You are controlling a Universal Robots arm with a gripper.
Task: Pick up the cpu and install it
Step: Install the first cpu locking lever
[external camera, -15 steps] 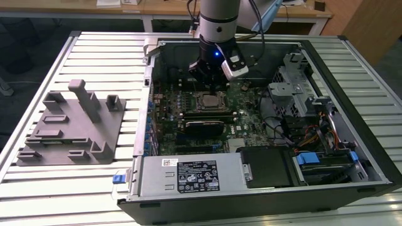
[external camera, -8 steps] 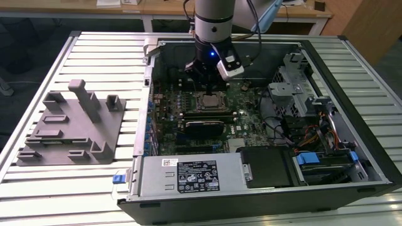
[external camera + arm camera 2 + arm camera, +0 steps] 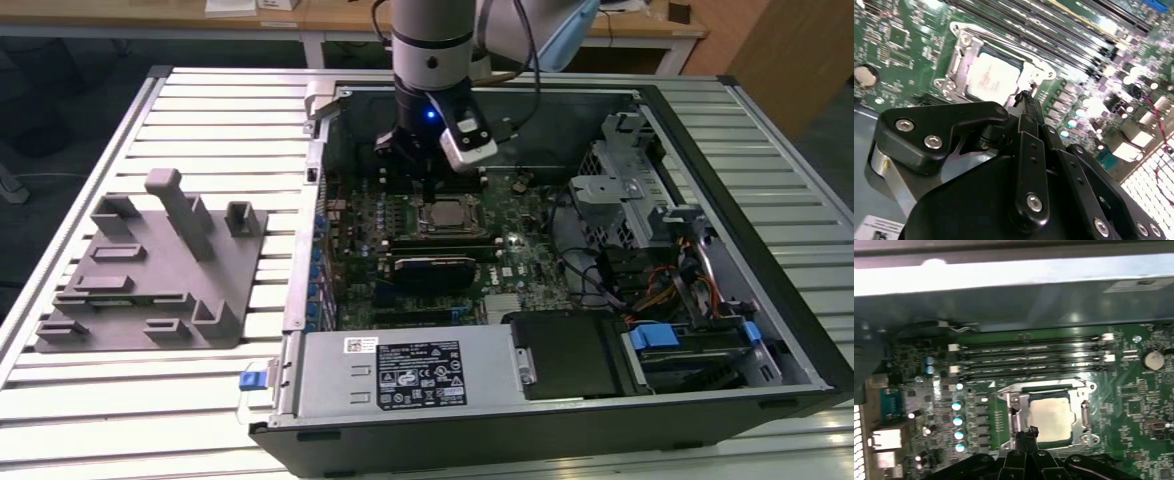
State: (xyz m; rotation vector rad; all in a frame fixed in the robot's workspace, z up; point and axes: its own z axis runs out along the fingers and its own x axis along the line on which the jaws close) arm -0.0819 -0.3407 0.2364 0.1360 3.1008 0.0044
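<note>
- Gripper [image 3: 430,192] [image 3: 1026,97] [image 3: 1030,432]: a black two-fingered unit on the arm, which reaches down into the open computer case [image 3: 534,440]. Both fingers are drawn together to a single tip and grasp nothing.
- Tip position: in both wrist views the closed tip sits at the rim of the socket frame [image 3: 961,55] [image 3: 1015,415], just beside one edge of the cpu. It cannot be told whether the tip touches the frame.
- Cpu [image 3: 447,214] [image 3: 990,80] [image 3: 1051,415]: a pale silvery square lying flat in the socket. The metal frame borders it on all sides, and it is free of the fingers.
- Motherboard [image 3: 527,250]: a green board lying flat on the floor of the case. In the exterior view the socket is near the middle of the board.
- Memory slots [image 3: 1029,357]: four long parallel slots run alongside the socket, on the far side from the gripper.
- Coin battery [image 3: 1154,359]: a round silver cell on the board, apart from the socket.
- Power supply [image 3: 400,375]: a grey labelled box at the near edge of the case in the exterior view.
- Grey tray [image 3: 147,270]: a tray with upright posts, resting on the slatted metal table [image 3: 200,110]. It is outside the case on the exterior view's left, well apart from the gripper.
</note>
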